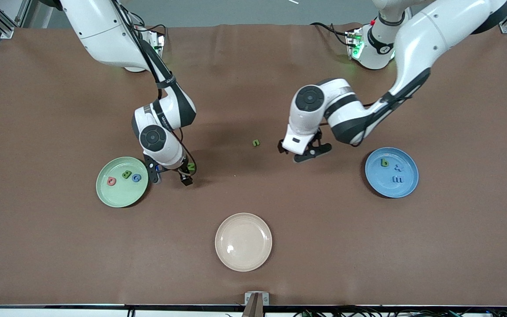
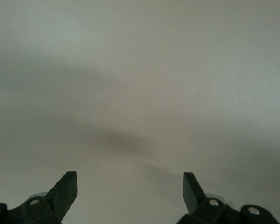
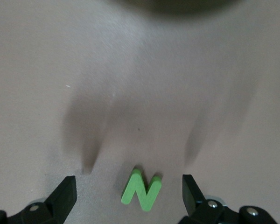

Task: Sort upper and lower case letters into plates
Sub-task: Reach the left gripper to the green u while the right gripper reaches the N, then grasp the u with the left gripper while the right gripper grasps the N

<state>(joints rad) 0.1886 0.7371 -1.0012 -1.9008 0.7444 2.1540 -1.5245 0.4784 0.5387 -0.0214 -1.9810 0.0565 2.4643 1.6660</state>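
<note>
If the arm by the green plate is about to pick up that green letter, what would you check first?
1. Right gripper fingers open: ok.
2. Green N lies between them: ok.
3. N lies flat on the table: ok.
4. Green plate, beside the gripper, has room among its three letters: ok.
5. Left gripper open, over bare table, out of the way: ok.
6. Whether the fingers are low enough to grip: cannot tell.

The table (image 1: 60, 246) wears matt brown cloth. The cream plate (image 1: 243, 241) looks smooth, glossy plastic. The green N (image 3: 141, 190) looks matt foam.
</note>
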